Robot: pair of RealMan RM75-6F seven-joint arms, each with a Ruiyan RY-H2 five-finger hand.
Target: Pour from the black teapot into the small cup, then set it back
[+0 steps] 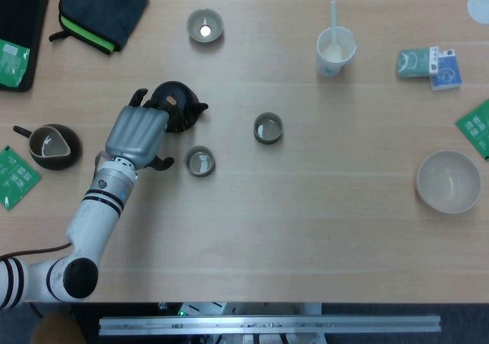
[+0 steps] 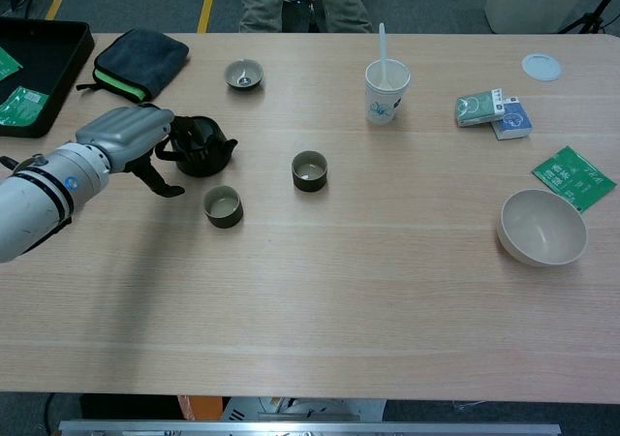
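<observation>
The black teapot (image 1: pixel 177 104) (image 2: pixel 203 145) stands upright on the table, spout toward the right. My left hand (image 1: pixel 136 134) (image 2: pixel 121 131) is at its left side, fingers reaching over the handle and touching the pot. The thumb is spread apart below, nearer me, and no grip on the handle shows. A small dark cup (image 1: pixel 199 161) (image 2: pixel 222 206) sits just in front of the teapot, to the hand's right. A second small cup (image 1: pixel 268 128) (image 2: pixel 309 171) stands further right. My right hand shows in neither view.
A dark pitcher (image 1: pixel 52 145) sits left of my arm. A small bowl (image 1: pixel 205 25), a dark pouch (image 1: pixel 103 8) and a black tray (image 2: pixel 39 53) lie at the back left. A paper cup with a spoon (image 1: pixel 335 51), packets (image 1: pixel 429 64) and a beige bowl (image 1: pixel 448 181) are to the right.
</observation>
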